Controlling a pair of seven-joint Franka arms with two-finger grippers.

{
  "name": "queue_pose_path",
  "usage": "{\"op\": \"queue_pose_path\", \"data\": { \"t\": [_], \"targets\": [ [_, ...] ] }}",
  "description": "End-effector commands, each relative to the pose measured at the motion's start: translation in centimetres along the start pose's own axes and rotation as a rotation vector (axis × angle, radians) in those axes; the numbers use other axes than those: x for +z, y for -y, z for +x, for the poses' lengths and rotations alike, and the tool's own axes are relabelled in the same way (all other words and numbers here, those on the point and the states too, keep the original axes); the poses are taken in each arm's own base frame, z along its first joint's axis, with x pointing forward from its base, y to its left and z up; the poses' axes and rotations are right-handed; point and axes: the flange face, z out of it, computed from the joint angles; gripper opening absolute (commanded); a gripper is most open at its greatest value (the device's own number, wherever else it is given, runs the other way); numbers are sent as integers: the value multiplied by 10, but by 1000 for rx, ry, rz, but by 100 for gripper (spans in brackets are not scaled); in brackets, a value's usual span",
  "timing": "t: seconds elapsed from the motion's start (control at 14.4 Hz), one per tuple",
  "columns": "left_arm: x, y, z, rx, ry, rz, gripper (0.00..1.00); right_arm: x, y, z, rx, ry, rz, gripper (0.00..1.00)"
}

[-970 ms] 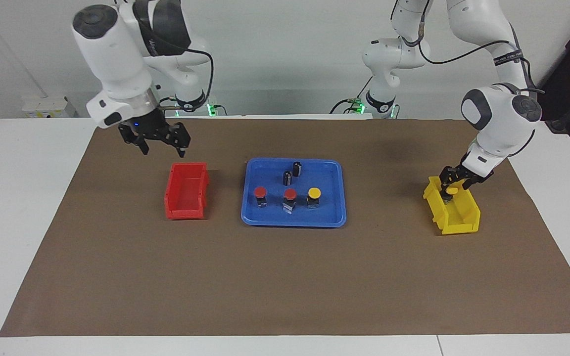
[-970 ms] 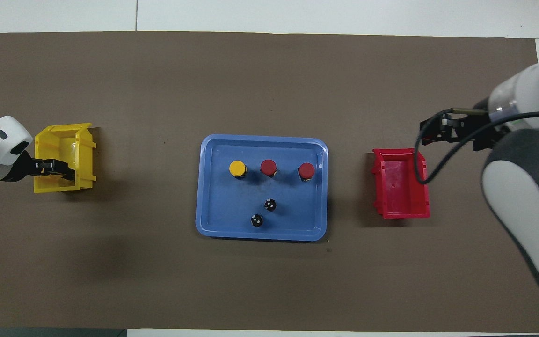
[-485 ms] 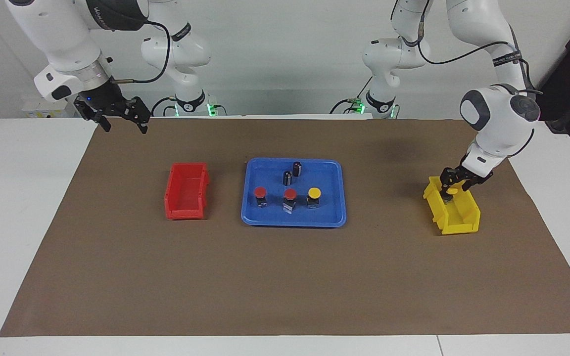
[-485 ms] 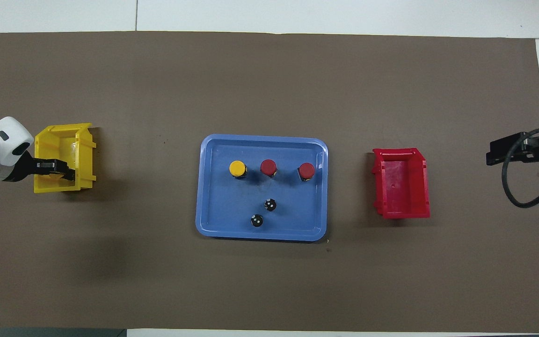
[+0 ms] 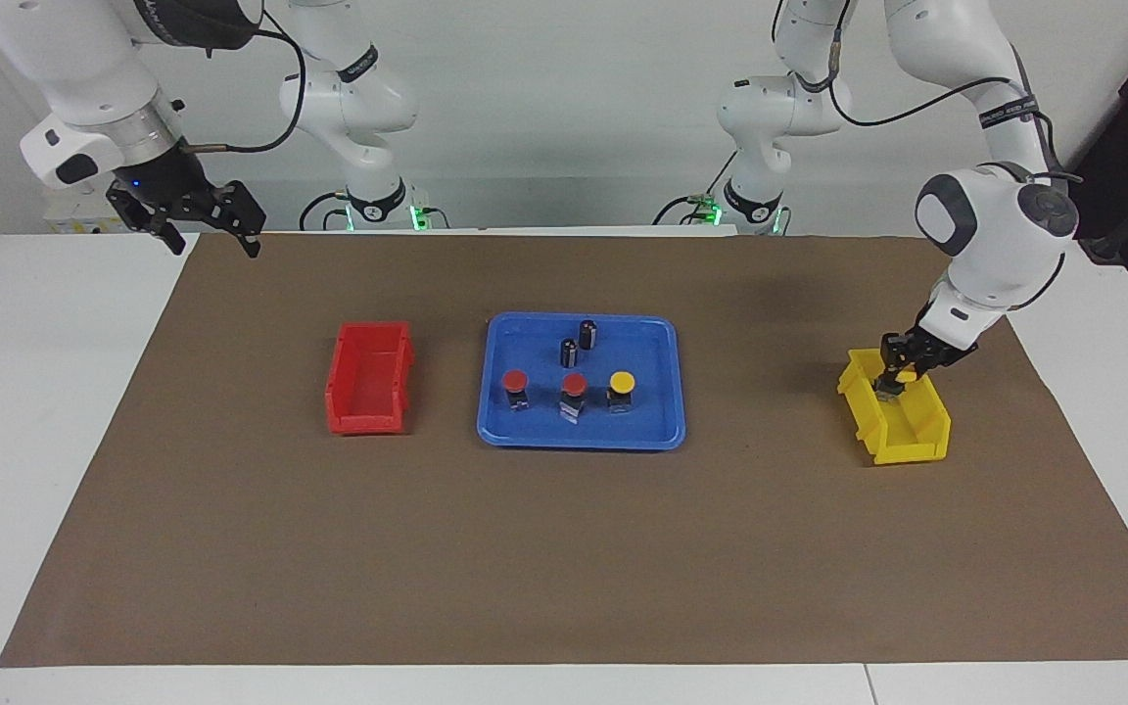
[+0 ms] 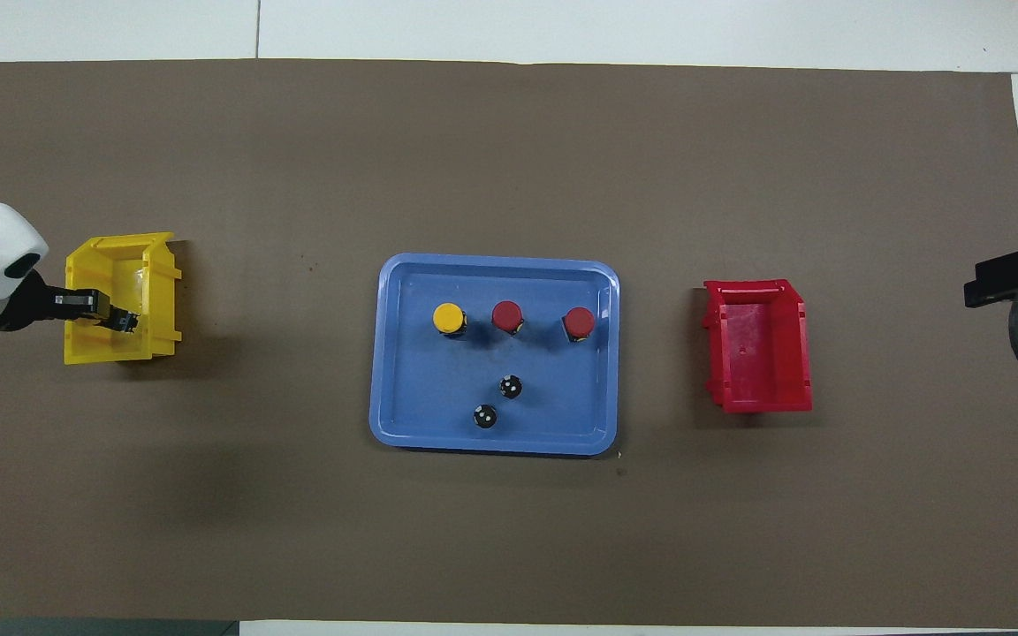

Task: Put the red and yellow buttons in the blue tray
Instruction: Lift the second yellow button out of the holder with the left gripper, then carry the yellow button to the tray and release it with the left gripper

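Left hand (image 5: 895,375) grips a yellow button (image 5: 902,375) upright in the yellow bin (image 5: 902,431).

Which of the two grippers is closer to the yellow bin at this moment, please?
Left. The left gripper reaches down into the yellow bin, around a yellow button. The right gripper hangs at the right arm's end of the table, past the red bin.
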Motion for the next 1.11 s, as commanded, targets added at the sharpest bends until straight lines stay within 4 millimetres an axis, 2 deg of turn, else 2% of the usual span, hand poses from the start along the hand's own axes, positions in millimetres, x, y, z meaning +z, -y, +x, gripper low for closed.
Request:
{"op": "queue_pose_path", "data": {
  "t": [0.0, 0.07, 0.14, 0.28, 0.42, 0.55, 0.62, 0.76, 0.9, 1.04],
  "targets": [
    [-69, -44, 20, 70, 31, 155, 2, 1, -2, 0, -29, 15, -16, 100],
    [-78, -78, 24, 48, 36, 192, 2, 1, -2, 1, -29, 15, -14, 100],
    [-73, -112, 25, -32, 21, 177, 2, 1, -3, 1, -31, 11, -14, 100],
    [-68, -192, 18, -141, -11, 114, 2, 1, -5, 1, -27, 11, -14, 100],
    [-63, -255, 9, -162, -20, 29, 2, 0, -7, 1, -23, 5, -14, 100],
    [-40, -322, -4, -141, -48, 13, 2, 0, -7, 2, -19, 3, -14, 100],
    [-25, -342, -8, -134, -52, 12, 2, -1, -7, 1, -20, 3, -14, 100],
    [-7, -378, -20, -83, -45, 6, 2, -1, -12, 1, -11, 3, -13, 100],
    [11, -391, -22, -68, -36, 2, 2, -1, -12, 1, -10, 1, -13, 100],
    [23, -395, -26, -59, -39, 2, 2, 0, -13, 2, -8, 1, -12, 100]
  ]
}}
